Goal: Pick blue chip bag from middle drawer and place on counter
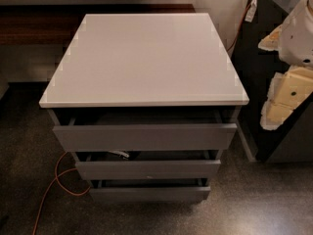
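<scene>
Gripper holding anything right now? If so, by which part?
Nothing visibly held. The gripper sits off to the right of the counter, apart from the middle drawer, with no bag on it.

Dark speckled floor [264, 202], pale wall [217, 1]

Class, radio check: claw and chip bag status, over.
Claw far right, beside glossy white counter. Grey middle drawer barely ajar; pale sliver inside, likely navy chip bag. Narrow gap blocks access.

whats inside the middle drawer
The middle drawer is open a crack: only a small pale scrap shows near its left. The upper drawer covers the rest, so its contents stay unknown. The hand hangs right of the counter.
</scene>
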Robot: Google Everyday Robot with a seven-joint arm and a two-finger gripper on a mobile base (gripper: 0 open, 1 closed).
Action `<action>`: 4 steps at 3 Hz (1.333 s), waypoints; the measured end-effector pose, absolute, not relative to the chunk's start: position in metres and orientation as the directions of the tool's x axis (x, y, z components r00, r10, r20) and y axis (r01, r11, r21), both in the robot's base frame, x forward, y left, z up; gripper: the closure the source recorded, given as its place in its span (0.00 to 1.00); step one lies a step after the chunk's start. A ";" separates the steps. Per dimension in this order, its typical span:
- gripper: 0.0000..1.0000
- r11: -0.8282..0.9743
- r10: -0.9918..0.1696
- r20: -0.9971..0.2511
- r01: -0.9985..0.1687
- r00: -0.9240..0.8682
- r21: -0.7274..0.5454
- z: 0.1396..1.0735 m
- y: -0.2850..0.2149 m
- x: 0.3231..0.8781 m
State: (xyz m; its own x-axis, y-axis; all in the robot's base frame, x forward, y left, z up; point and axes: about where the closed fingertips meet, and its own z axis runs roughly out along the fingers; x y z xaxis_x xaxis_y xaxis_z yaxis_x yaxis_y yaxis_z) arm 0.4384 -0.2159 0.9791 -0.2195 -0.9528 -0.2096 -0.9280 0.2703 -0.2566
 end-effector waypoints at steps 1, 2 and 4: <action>0.00 0.270 -0.953 -0.210 -0.928 -0.219 -0.257 0.979 -0.216 0.438; 0.00 0.252 -0.949 -0.254 -0.934 -0.187 -0.252 0.958 -0.207 0.431; 0.00 0.187 -0.927 -0.362 -0.958 -0.098 -0.218 0.885 -0.177 0.416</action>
State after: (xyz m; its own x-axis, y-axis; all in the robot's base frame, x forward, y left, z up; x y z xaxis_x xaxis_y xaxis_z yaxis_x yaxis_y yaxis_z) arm 0.4163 -0.1770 0.8846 -0.0984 -0.9270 -0.3618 -0.9581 0.1866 -0.2175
